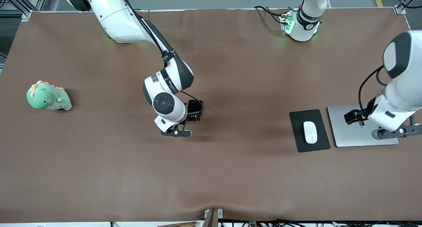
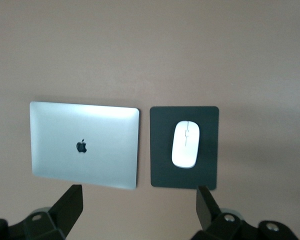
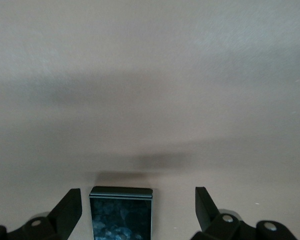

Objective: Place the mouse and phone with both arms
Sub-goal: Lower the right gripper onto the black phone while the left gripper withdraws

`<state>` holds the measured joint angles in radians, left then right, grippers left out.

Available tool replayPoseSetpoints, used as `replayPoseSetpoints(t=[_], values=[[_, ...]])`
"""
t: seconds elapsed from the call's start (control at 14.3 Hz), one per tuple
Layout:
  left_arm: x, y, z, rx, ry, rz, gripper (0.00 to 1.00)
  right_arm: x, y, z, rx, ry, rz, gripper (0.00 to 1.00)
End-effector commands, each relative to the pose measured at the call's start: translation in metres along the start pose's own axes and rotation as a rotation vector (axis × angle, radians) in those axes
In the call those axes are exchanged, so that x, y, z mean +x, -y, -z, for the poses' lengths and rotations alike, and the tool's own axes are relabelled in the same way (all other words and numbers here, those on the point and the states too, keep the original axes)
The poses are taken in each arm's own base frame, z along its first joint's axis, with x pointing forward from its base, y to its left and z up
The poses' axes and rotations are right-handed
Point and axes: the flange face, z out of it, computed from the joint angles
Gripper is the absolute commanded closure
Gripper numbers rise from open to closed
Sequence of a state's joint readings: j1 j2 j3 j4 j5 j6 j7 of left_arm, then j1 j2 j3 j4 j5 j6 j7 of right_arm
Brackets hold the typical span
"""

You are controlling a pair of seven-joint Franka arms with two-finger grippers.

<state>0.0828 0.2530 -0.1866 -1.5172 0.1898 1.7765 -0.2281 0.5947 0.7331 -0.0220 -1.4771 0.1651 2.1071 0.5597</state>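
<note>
Mouse [image 2: 185, 144] already set on pad [image 2: 162, 170] near the left arm's end of the tabletop [image 1: 230, 174], left end effector [image 2: 140, 210] wide above laptop [image 2: 84, 145]; right end effector [image 3: 138, 212] wide astride phone [image 3: 121, 212] mid-tabletop, next: close & lift.

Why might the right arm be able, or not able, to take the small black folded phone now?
Probably it can. The right hand is open over the small black folded phone, which lies between its fingers on the bare brown table. Nothing blocks the way.
</note>
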Motion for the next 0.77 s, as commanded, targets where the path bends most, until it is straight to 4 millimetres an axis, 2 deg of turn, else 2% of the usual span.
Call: replayPoseSetpoints(t=[0.0, 0.14, 0.35, 0.56, 0.63, 0.7], values=[[-0.020, 0.008, 0.045, -0.025, -0.024, 0.012, 0.00, -0.012, 0.003, -0.016, -0.004, 0.025, -0.032, 0.00], [-0.034, 0.007, 0.064, -0.032, -0.015, 0.004, 0.00, -0.024, 0.014, -0.024, -0.017, 0.033, -0.061, 0.00], [-0.051, 0.009, 0.091, -0.047, -0.020, 0.003, 0.00, -0.034, 0.017, -0.034, -0.031, 0.050, -0.056, 0.00], [-0.062, 0.007, 0.108, -0.044, -0.029, -0.023, 0.00, -0.050, 0.022, -0.054, -0.018, 0.049, -0.055, 0.00], [-0.069, 0.008, 0.119, -0.043, -0.047, -0.024, 0.00, -0.054, 0.023, -0.058, -0.013, 0.042, -0.053, 0.00], [-0.072, 0.008, 0.122, -0.055, -0.045, -0.029, 0.00, -0.054, 0.024, -0.059, -0.009, 0.043, -0.056, 0.00]])
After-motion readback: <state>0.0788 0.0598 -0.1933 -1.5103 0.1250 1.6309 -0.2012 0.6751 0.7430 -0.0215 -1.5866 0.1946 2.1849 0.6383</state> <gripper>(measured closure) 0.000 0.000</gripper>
